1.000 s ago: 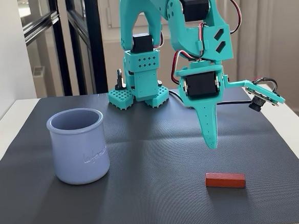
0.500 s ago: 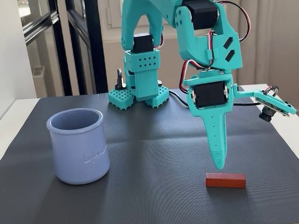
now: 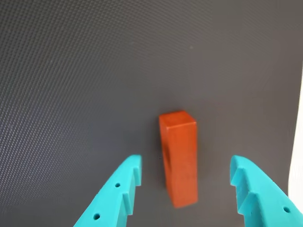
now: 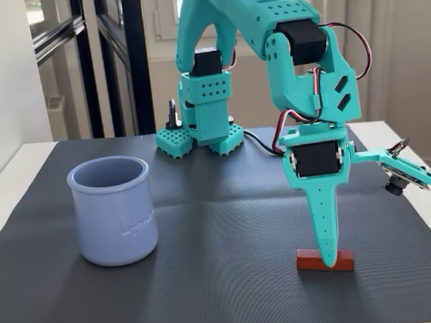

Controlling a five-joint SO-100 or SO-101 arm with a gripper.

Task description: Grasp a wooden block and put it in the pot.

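- Wrist view: the gripper (image 3: 184, 177) stands wide apart, one teal finger (image 3: 120, 194) on each side of the red wooden block (image 3: 179, 158), neither touching it. The block lies flat on the dark mat (image 3: 71, 71).
- Fixed view: the gripper (image 4: 330, 261) tip is down at the block (image 4: 344, 258), right of the pot (image 4: 114, 211), which stands well apart on the mat.

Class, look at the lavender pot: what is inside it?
In the fixed view the pot shows only its rim and upper inner wall; nothing is visible inside. Its bottom is hidden by the near wall. The wooden block lies outside on the mat.
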